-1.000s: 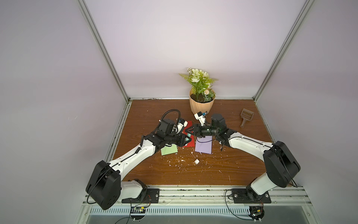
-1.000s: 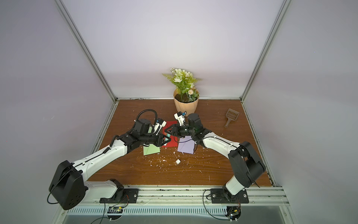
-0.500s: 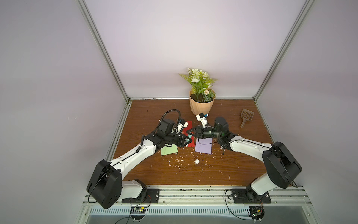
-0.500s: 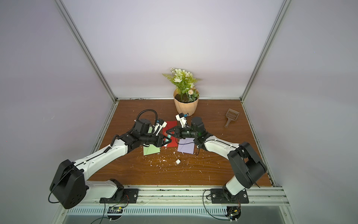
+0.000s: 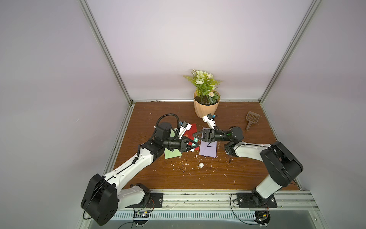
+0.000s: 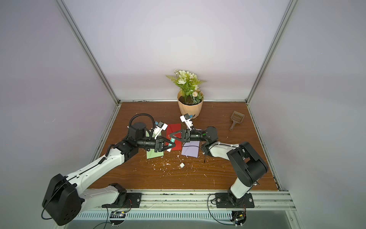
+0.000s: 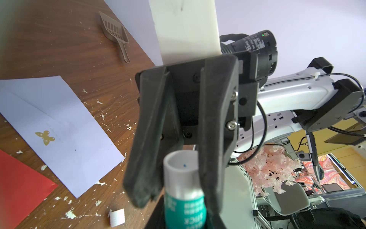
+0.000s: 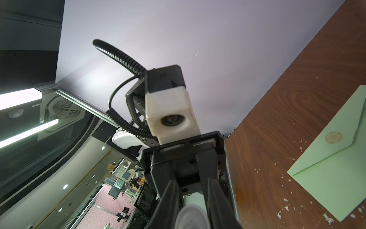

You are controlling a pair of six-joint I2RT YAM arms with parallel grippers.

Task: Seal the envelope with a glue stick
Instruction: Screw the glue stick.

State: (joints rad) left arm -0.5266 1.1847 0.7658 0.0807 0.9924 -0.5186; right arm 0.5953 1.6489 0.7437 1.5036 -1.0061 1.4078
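**Bimanual handling of a glue stick above a tabletop.** The black fingers (image 8: 168, 198) of the left gripper (image 6: 171, 146) are clamping the glue stick (image 7: 184, 190), a small white plastic tube with a teal-green label band. The tube is being held tilted above the table, its rimmed white end pointing toward the right arm. The 2 black fingers (image 7: 215, 128) of the right gripper (image 6: 170, 136) are flanking that white end, 1 touching it and the other lying just beside it. Whether they are squeezing it cannot be told.

In both top views the 2 grippers are meeting tip to tip over the red paper envelope (image 5: 190, 128), which is lying flat at the centre of the brown wood-grain tabletop (image 5: 158, 178). A lavender paper envelope (image 5: 208, 151) bearing a gold butterfly sticker (image 7: 45, 137) is lying just right of the red one. A pale green paper envelope (image 5: 172, 155) with a round gold seal (image 8: 333, 137) is lying to the left, partly under the left arm.

A short white cylinder (image 5: 201, 165) is resting on the near side among scattered white flecks. A beige pot of artificial flowers (image 5: 206, 108) is standing at the far wall, and a brown plastic scoop (image 5: 252, 120) is lying at the far right.
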